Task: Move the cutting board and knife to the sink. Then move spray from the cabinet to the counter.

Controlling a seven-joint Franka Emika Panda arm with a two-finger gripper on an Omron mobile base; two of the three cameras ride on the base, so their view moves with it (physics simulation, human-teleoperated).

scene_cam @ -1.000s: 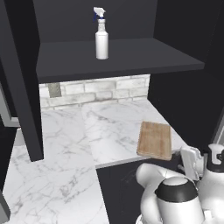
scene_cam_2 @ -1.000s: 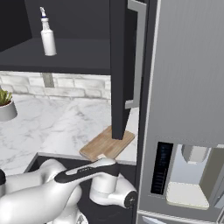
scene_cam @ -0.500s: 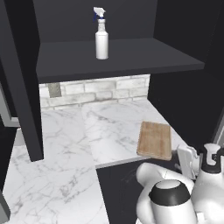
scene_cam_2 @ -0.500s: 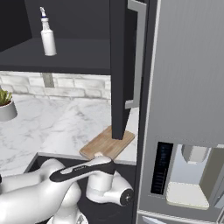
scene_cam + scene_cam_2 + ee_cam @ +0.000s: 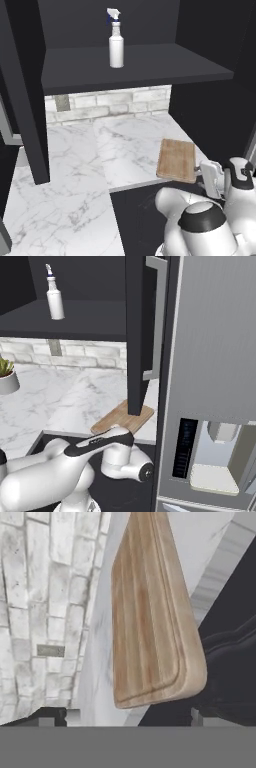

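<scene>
1. To the left of the fingers (image 5: pixel 128 717) and far above them, the spray (image 5: pixel 116 42) stands upright on the cabinet (image 5: pixel 135 65) shelf. It belongs to the later step, so leave it for now.
2. Just ahead of the fingers lies the cutting board (image 5: pixel 150 612), flat on the table (image 5: pixel 75 210). Its near end hangs a little past the front edge, over the dark space before the counter.
3. In the hand view the fingers stand wide, one tip at each side, and the near end of the board lies between them without touching. Nothing is held.
4. My judgement: the step in hand is the grasp of the board. Take it by that overhanging end, where one finger can go under it.
5. The hand sees the board's broad face at a slant, but the fingers should close across its thickness, not its width.
6. To the right of the fingers is the dark cabinet side; lift little and draw back off the counter.
7. I cannot make out the knife in these views.
</scene>
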